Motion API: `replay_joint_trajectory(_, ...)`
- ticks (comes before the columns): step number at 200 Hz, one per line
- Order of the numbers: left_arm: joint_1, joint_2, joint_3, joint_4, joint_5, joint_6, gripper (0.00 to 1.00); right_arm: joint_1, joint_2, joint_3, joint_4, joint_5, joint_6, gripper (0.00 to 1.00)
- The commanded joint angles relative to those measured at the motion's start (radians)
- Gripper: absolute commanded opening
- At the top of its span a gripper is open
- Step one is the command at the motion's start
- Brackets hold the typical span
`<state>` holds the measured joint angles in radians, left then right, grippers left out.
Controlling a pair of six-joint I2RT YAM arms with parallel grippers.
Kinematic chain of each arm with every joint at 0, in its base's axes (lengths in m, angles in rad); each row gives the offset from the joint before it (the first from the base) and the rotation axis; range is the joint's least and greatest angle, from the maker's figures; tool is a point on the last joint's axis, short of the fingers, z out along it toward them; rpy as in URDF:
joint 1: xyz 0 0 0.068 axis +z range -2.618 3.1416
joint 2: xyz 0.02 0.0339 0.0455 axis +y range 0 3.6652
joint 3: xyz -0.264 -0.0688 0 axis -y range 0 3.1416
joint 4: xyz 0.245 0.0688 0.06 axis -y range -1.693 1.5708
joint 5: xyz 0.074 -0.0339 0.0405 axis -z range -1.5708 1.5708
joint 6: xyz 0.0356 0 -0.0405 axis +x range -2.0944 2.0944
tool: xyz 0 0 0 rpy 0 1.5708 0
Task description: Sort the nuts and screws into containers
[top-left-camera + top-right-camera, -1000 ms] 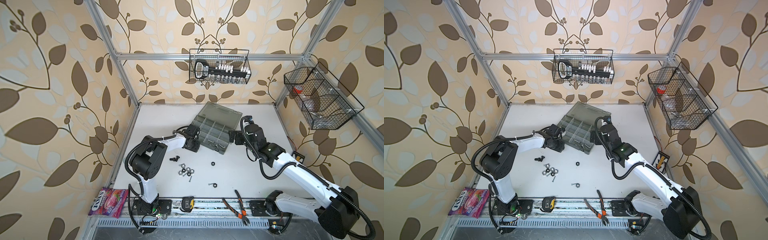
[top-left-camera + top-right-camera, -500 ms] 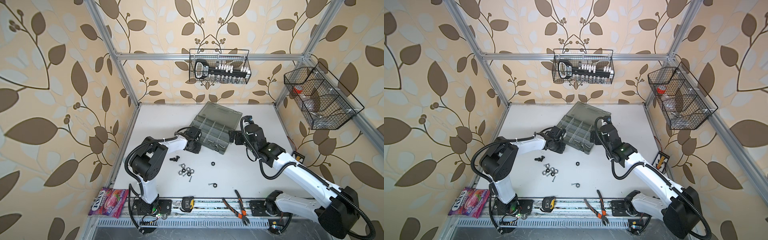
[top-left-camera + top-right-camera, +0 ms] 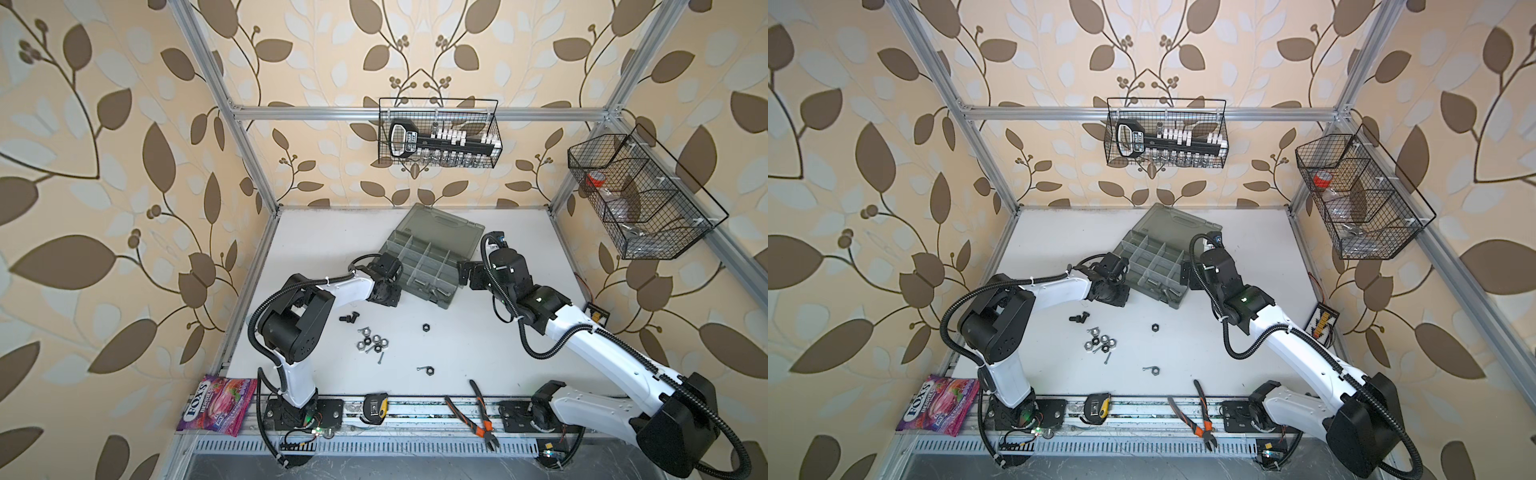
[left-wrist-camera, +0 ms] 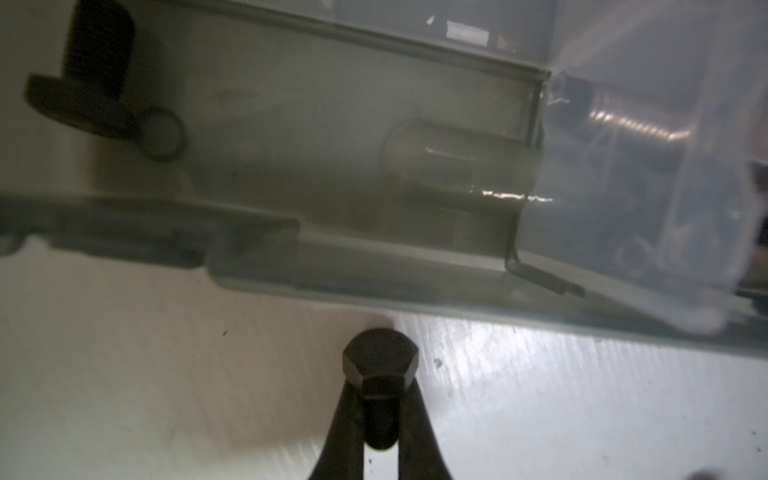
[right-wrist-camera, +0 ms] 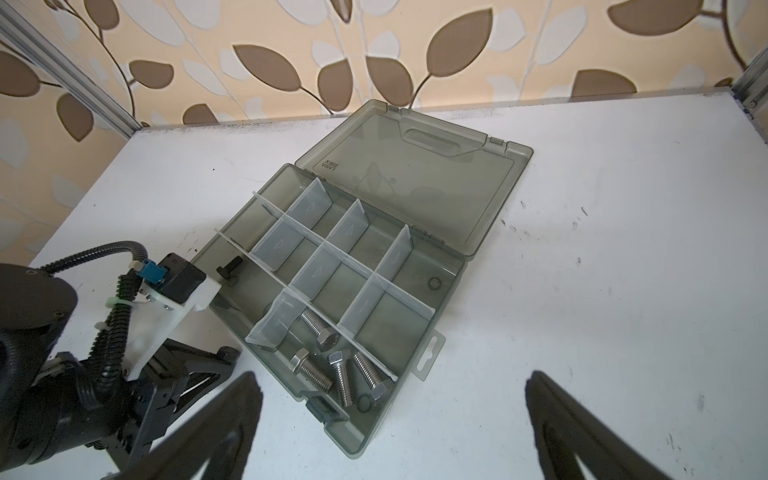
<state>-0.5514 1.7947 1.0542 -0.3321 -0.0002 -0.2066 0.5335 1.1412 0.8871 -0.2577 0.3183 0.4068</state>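
Note:
The containers are compartments of an open grey organiser box (image 3: 448,300) (image 5: 365,440) at mid table. Several silver screws (image 5: 328,374) lie in its near corner compartment, and a black screw (image 5: 229,269) lies in another. My left gripper (image 4: 380,392) (image 3: 388,297) is low at the box's left wall, shut on the shank of a black hex-head screw (image 4: 380,357). My right gripper (image 5: 390,399) (image 3: 465,274) hovers open at the box's right side, holding nothing. Loose nuts (image 3: 372,343), a black screw (image 3: 349,318), a black nut (image 3: 426,327) and another nut (image 3: 430,369) lie on the table in front.
Orange-handled pliers (image 3: 478,419), a tape measure (image 3: 376,409) and a candy bag (image 3: 218,403) lie along the front rail. Black wire baskets hang on the back wall (image 3: 436,133) and the right wall (image 3: 636,199). The box lid (image 5: 415,187) lies open toward the back.
My left gripper's jaws have closed onto the black screw beside the box. The left arm has shifted only slightly, and the right arm has stayed still.

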Motion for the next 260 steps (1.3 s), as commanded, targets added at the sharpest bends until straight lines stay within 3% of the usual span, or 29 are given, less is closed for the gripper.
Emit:
replay_joint_trajectory(1, -0.01, -0.107, -0.014, -0.047, -0.011, -0.033, 0.05, -0.003, 0.005, -0.002, 0.004, 0.008, -0.005, 1.0)
replay_joint_trajectory(45, -0.011, -0.164, 0.061, -0.063, -0.019, -0.044, 0.05, -0.004, -0.001, 0.003, 0.008, 0.0, -0.005, 1.0)
replay_joint_trajectory(112, -0.011, 0.002, 0.318, -0.145, -0.017, -0.051, 0.05, -0.004, -0.017, -0.005, 0.003, 0.003, -0.002, 1.0)
replay_joint_trajectory(156, -0.01, 0.085, 0.375, -0.177, -0.018, -0.06, 0.06, -0.003, -0.019, -0.009, 0.005, 0.008, -0.002, 1.0)
replay_joint_trajectory(219, -0.011, 0.152, 0.417, -0.191, -0.013, -0.067, 0.11, -0.003, -0.041, -0.033, 0.005, 0.026, 0.0, 0.99)
replay_joint_trajectory(260, -0.011, 0.187, 0.46, -0.213, 0.0, -0.077, 0.24, -0.003, -0.068, -0.059, 0.01, 0.045, 0.006, 1.0)
